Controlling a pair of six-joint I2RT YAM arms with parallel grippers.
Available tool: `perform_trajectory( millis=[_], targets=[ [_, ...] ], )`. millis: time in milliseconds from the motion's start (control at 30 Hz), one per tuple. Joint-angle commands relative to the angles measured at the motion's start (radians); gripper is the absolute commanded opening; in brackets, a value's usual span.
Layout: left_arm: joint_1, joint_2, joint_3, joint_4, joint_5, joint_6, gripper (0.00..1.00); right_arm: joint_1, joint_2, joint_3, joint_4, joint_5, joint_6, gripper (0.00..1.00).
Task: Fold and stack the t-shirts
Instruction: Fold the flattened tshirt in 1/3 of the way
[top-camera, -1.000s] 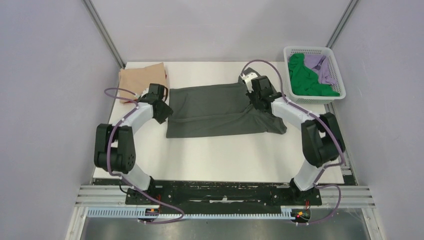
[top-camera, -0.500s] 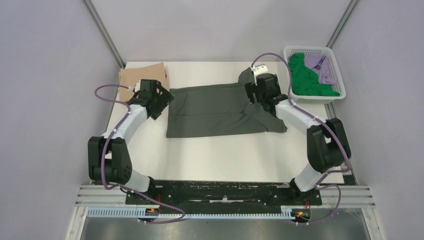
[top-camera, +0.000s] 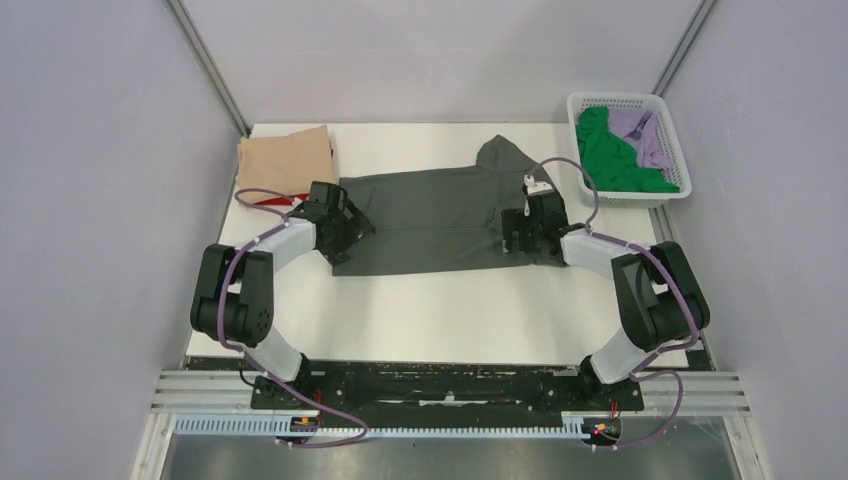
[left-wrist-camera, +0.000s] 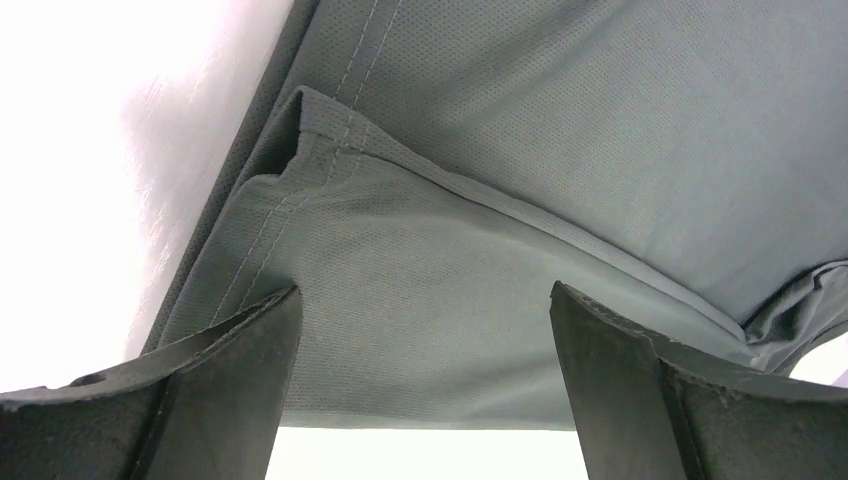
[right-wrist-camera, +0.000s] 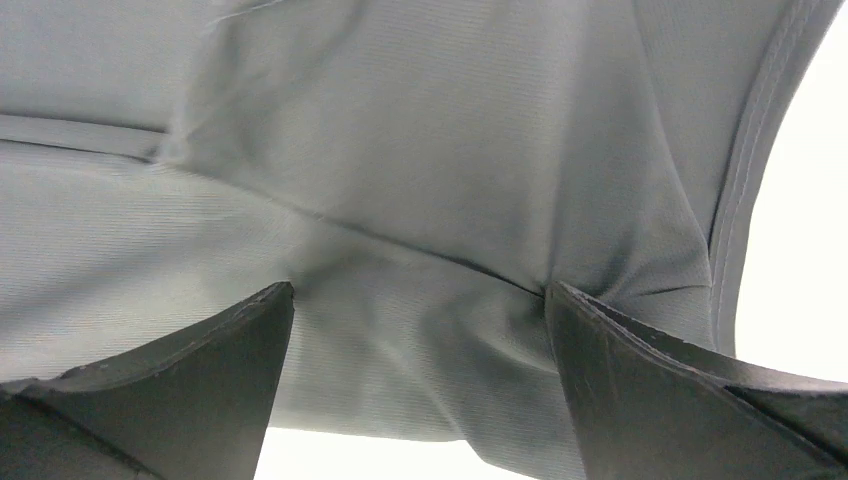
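Lying mid-worktop: dark grey t-shirt, sideways and partly folded, near side turned over to the middle, one sleeve poking toward the far edge.
Overhead only: folded tan t-shirt at the far-left corner; sliver of red t-shirt at its near edge; white basket at the far right, green t-shirt and lilac t-shirt bunched inside.
Left wrist only: left hand released, fingers wide apart over grey cloth; fine mesh weave, double-stitched hem, hem corner turned over.
Right wrist only: right hand likewise spread, gripping nothing; creases fanning out between the fingers, seamed edge curving at right against white worktop.
Count: five t-shirts, one per colour; two arms; two hands; one basket.
Hand places, from above: left at the grey shirt's left edge, right on its right part, near the sleeves.
Grey shirt's look: matte, soft, mostly smooth, rumpled around the right hand.
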Motion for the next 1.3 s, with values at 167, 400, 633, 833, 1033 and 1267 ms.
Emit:
perform_trajectory(
  millis=[167, 400, 633, 833, 1033, 1267],
  targets=[
    [0.005, 0.016, -0.086, -0.046, -0.141, 0.061, 1.0, -0.18, -0.046, -0.217, 0.175, -0.276, 0.125, 0.98],
    [0.005, -0.037, -0.138, -0.108, -0.14, 0.07, 1.0, -0.197, -0.14, -0.306, 0.117, -0.312, 0.13, 0.99],
    [0.001, -0.219, -0.314, -0.135, -0.074, 0.011, 1.0, -0.159, -0.351, -0.454, -0.077, -0.22, 0.128, 0.99],
    [-0.018, -0.415, -0.43, -0.187, -0.067, -0.023, 1.0, -0.101, -0.543, -0.54, -0.242, -0.142, 0.177, 0.99],
    [-0.021, -0.637, -0.509, -0.279, -0.067, -0.029, 1.0, -0.026, -0.702, -0.572, -0.414, -0.122, 0.24, 0.99],
    [-0.02, -0.74, -0.44, -0.318, -0.104, -0.001, 1.0, -0.01, -0.831, -0.527, -0.415, -0.1, 0.23, 0.98]
  ],
)
